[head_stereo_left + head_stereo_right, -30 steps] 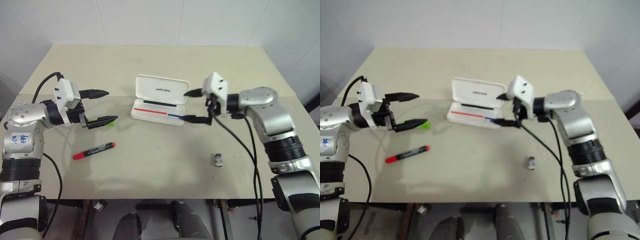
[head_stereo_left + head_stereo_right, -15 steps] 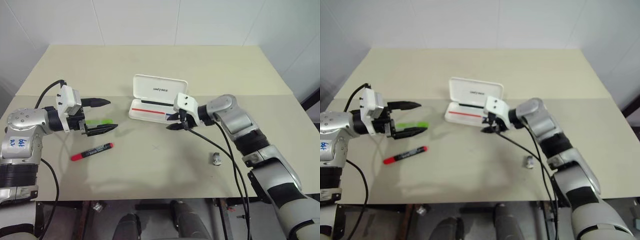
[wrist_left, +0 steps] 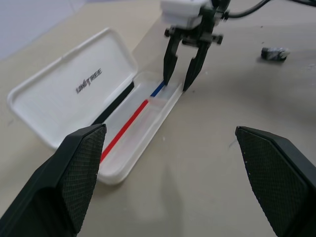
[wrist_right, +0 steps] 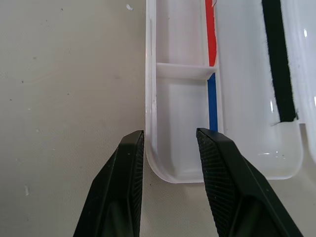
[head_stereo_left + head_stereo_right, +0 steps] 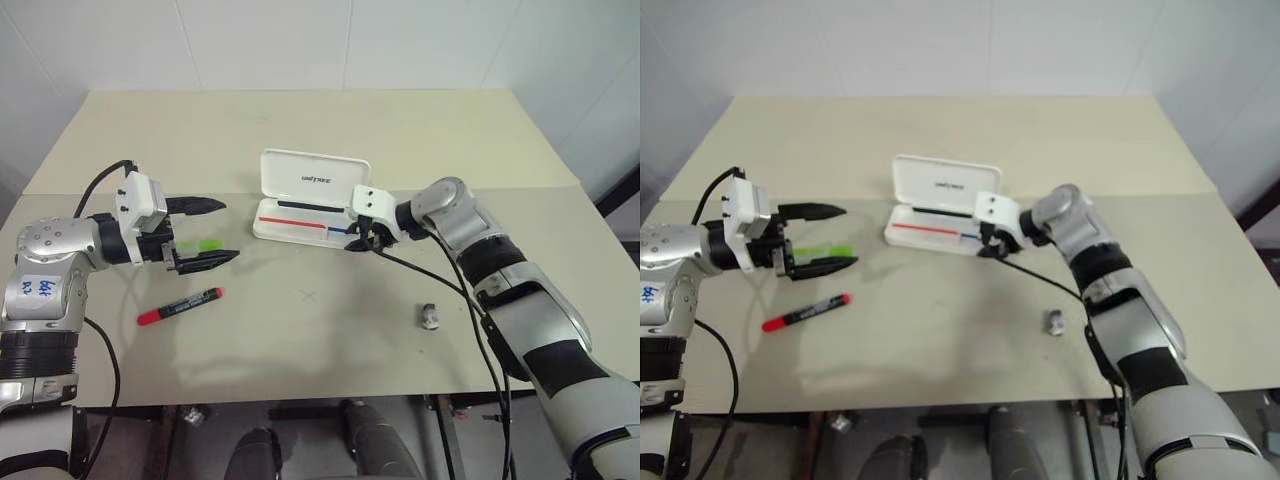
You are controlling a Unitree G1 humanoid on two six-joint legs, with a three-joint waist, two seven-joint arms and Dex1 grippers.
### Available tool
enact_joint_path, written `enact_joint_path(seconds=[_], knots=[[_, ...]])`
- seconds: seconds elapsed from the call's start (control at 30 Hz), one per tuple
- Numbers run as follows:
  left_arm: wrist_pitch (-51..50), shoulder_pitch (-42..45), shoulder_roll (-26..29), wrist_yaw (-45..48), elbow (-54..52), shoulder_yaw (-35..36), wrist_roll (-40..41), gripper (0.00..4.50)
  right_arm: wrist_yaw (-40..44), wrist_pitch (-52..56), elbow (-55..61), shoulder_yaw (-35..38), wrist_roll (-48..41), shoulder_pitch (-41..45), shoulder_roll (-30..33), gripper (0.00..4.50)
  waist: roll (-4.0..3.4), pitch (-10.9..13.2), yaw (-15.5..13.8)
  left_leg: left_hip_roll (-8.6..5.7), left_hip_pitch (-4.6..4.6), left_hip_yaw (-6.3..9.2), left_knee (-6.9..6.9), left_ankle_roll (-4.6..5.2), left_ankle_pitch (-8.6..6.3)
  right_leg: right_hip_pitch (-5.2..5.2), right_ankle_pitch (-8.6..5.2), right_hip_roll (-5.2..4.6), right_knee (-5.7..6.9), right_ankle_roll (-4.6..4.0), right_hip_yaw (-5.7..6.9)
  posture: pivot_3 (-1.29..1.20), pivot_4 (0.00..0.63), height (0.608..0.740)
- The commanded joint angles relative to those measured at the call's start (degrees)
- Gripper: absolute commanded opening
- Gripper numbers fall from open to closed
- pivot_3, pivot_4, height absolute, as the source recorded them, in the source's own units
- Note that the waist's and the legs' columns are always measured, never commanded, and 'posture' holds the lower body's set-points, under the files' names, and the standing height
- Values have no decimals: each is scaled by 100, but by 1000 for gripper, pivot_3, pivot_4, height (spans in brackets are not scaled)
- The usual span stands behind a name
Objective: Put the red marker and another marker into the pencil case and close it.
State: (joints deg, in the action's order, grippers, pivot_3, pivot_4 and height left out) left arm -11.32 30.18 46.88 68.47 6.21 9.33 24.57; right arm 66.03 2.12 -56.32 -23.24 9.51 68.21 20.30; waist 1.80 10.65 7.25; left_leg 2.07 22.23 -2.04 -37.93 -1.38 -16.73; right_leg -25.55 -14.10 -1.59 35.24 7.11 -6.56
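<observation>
Fingers of the left gripper [image 5: 207,232] gape empty by the green marker; right fingers [image 4: 170,197] straddle the case [image 5: 300,222] wall, half-open.

Bare lab: plain beige table [image 5: 400,130] against white walls [image 5: 300,40].

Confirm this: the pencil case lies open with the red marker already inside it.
Wrong on the marker. The pencil case does lie open, but the red marker lies on the table in front of the left gripper, as the left eye view shows.
</observation>
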Motion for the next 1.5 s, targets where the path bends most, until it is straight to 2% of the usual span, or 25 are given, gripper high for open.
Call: enact_joint_path(seconds=[0.03,0.1,0.27,0.3,0.4,0.47,0.5,0.67,0.83,0.97,1.1,1.23,1.43,1.5], knots=[[-126,-13,132,28,-348,261,256,4500,27,-237,-210,7,153,212,-106,1770,0,0,38,0,0,0,0,0,0,0,0,0,2,0,0,0,150,740],[-203,-9,155,53,-401,271,310,4500,77,-300,-300,-10,236,222,-163,1770,0,0,64,-1,-1,1,0,0,0,0,0,-1,4,0,0,0,150,740],[-296,-55,204,113,-495,249,353,4500,96,-467,-424,29,337,286,-302,108,0,0,78,-2,-3,4,-1,-2,1,0,0,-1,10,0,0,0,150,740],[-302,-60,202,113,-503,253,353,4500,103,-475,-437,45,344,294,-317,21,1,0,79,-2,-4,4,-1,-2,1,0,0,-1,11,0,0,0,150,740],[-357,-86,196,114,-535,268,375,4500,117,-537,-455,97,348,298,-335,21,0,0,81,-2,-4,4,-3,-2,1,1,0,-1,13,0,0,0,150,740],[-427,-147,211,151,-590,261,415,4500,419,-648,-343,48,349,247,-225,21,0,0,81,-2,-4,5,-3,-2,1,0,0,-1,14,0,0,0,150,740],[-504,-226,250,226,-645,251,459,4500,508,-1044,-172,28,336,160,-127,21,0,0,80,-2,-4,6,-3,-2,1,0,0,-1,14,0,1,0,150,740],[-592,-579,341,404,-841,238,491,4500,993,-1001,1004,263,-11,-390,311,21,-1,1,71,-2,-2,7,-1,-4,0,0,-1,-1,9,1,2,0,150,740],[-534,-630,245,300,-844,272,457,4500,1504,-37,3025,348,-370,-1492,968,21,0,1,14,-3,-1,12,-4,-4,0,2,-2,-2,10,1,6,0,150,740],[-569,-664,192,287,-868,217,468,4500,1630,895,4724,406,-680,-2422,1440,21,1,1,-27,-4,-3,10,-5,-4,0,2,-4,-1,13,-1,3,0,150,740],[-784,-562,95,172,-908,253,623,4500,1585,1755,5842,501,-978,-3010,1777,21,2,2,-79,-4,-8,9,-11,-4,0,2,-7,3,7,-4,2,0,150,740],[-790,-535,86,188,-897,208,608,4500,1454,2032,6207,471,-1067,-3242,1945,21,6,4,-104,-8,-12,9,-22,-2,2,2,-8,2,11,-7,1,0,150,740],[-775,-396,-21,182,-841,91,566,4500,1188,1727,6015,222,-804,-3268,1924,21,9,5,-114,-10,-12,8,-24,-1,3,4,-8,2,9,-7,-1,0,150,740],[-786,-392,-44,168,-868,77,559,4500,1100,1429,5826,127,-684,-3163,1855,606,11,4,-106,-10,-12,8,-23,-1,3,4,-8,2,8,-7,0,0,150,740]])
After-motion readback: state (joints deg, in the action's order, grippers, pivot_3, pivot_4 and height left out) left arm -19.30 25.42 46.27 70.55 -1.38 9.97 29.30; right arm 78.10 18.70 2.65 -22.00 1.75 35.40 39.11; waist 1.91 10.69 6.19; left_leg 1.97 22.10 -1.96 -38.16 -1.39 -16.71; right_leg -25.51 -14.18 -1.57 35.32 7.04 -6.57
